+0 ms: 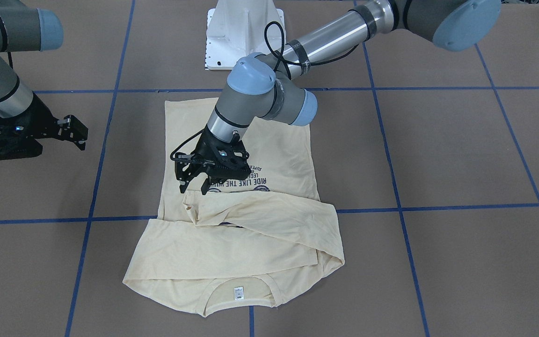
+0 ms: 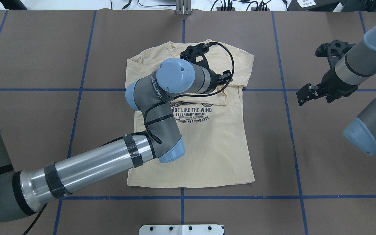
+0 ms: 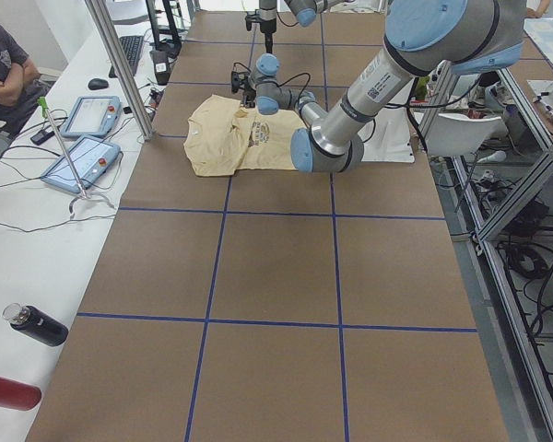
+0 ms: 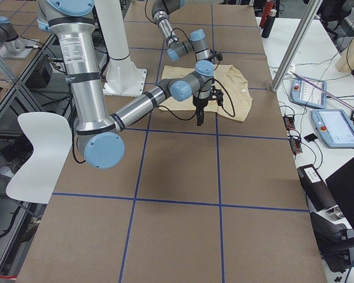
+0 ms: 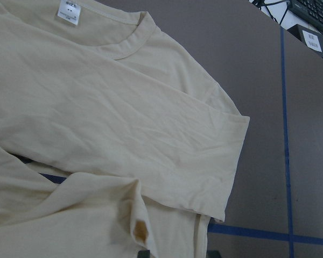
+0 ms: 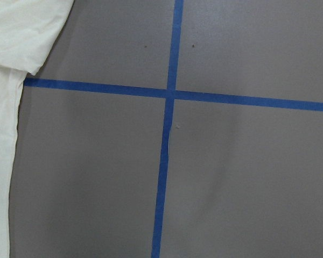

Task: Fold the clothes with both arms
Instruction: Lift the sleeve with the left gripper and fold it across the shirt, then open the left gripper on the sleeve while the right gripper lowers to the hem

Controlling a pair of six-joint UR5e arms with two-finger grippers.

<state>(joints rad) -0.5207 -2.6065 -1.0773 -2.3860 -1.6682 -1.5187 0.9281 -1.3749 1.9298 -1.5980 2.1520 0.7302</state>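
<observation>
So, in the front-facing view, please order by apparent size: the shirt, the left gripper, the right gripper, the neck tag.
1. Shirt.
2. Left gripper and right gripper: they look about alike, so no ranking between them.
3. Neck tag.

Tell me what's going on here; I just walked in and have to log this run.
A two-armed robot is folding a cream-yellow shirt that lies print-up on the brown table. Both sleeves are already laid in across the chest. The left gripper hangs open just above the printed front, next to the folded sleeves, with no cloth in it. The right gripper is off to the side over bare table, holding nothing. The body of the shirt is not yet folded.
</observation>
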